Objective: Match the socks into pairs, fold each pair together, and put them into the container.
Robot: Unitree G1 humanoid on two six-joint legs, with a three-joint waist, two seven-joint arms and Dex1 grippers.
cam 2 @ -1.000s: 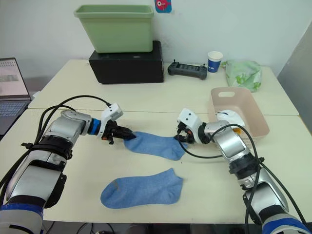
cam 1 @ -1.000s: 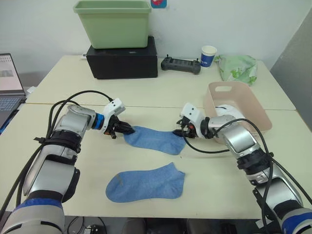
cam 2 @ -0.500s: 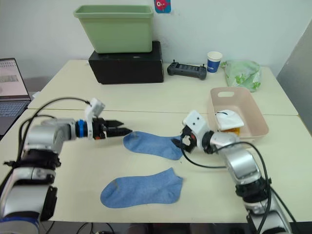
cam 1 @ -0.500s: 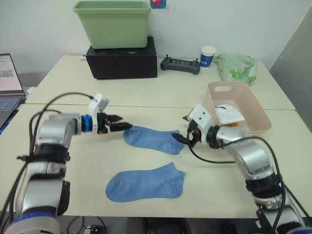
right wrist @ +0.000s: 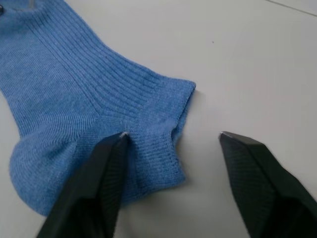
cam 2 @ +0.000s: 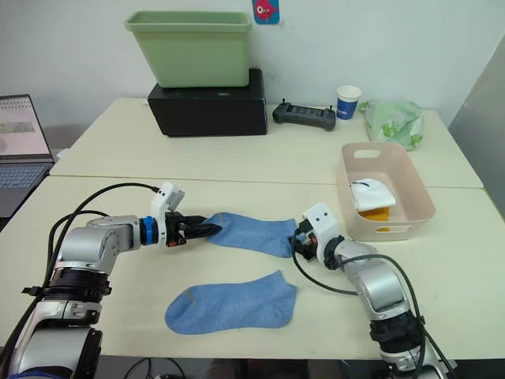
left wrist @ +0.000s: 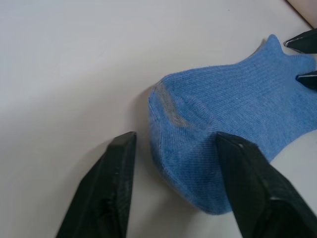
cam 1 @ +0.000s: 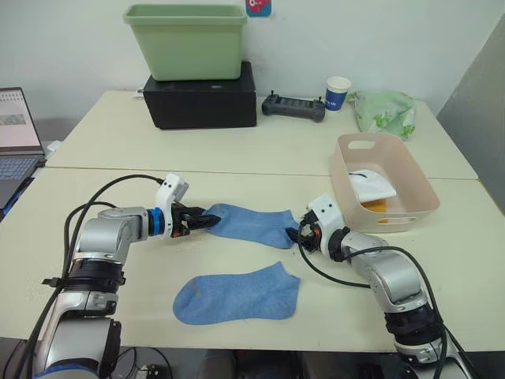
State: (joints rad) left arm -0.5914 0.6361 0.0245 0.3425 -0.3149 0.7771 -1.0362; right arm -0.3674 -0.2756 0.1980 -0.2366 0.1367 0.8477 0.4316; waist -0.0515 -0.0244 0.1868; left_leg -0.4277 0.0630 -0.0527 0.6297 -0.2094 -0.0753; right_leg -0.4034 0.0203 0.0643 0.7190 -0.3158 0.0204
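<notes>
Two blue socks lie flat on the bench (cam 1: 260, 150). The upper blue sock (cam 1: 252, 223) spans between the end effectors: the left end effector (cam 1: 203, 220), fingers parted, straddles its toe at 9 o'clock; the right end effector (cam 1: 297, 236), fingers parted, straddles its cuff at 3 o'clock. The lower blue sock (cam 1: 237, 294) lies at 6 o'clock. The pink container (cam 1: 410, 170), at 3 o'clock, holds a white item (cam 1: 371, 186).

Green tub (cam 1: 185, 39) sat on black box (cam 1: 200, 101), upper centre. Black controller (cam 1: 293, 106), paper cup (cam 1: 337, 91) and green bag (cam 1: 384, 111) stood upper right. Laptop (cam 1: 15, 134) occupied left edge.
</notes>
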